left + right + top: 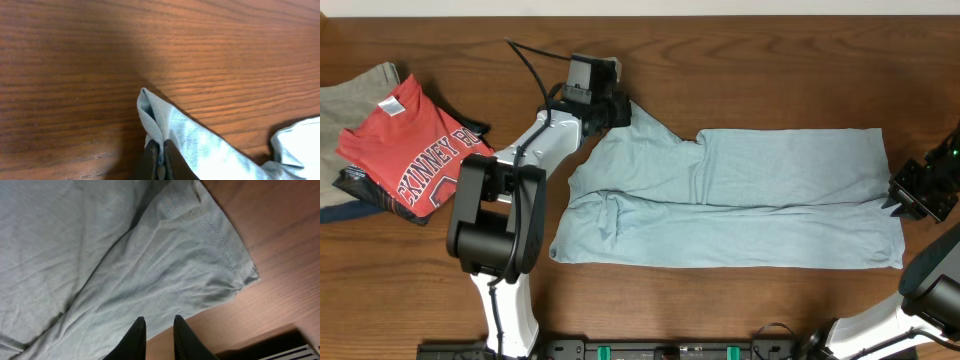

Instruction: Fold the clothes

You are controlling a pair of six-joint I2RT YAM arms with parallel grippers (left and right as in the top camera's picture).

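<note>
You had the pale blue shirt (750, 200) spread nearly flat on the wooden table (770, 60), with a few creases near its left end. Your left gripper (159, 147) was at the shirt's far corner on the left arm's side, its fingers pinched tight on a small raised fold of the blue cloth. Your right gripper (159, 321) hung over the shirt's opposite end, close to the stitched hem corner, its two fingers slightly parted with nothing between them. Well apart from the shirt, beyond the left arm, a red lettered T-shirt (415, 150) lay on top of a grey garment (355, 95).
</note>
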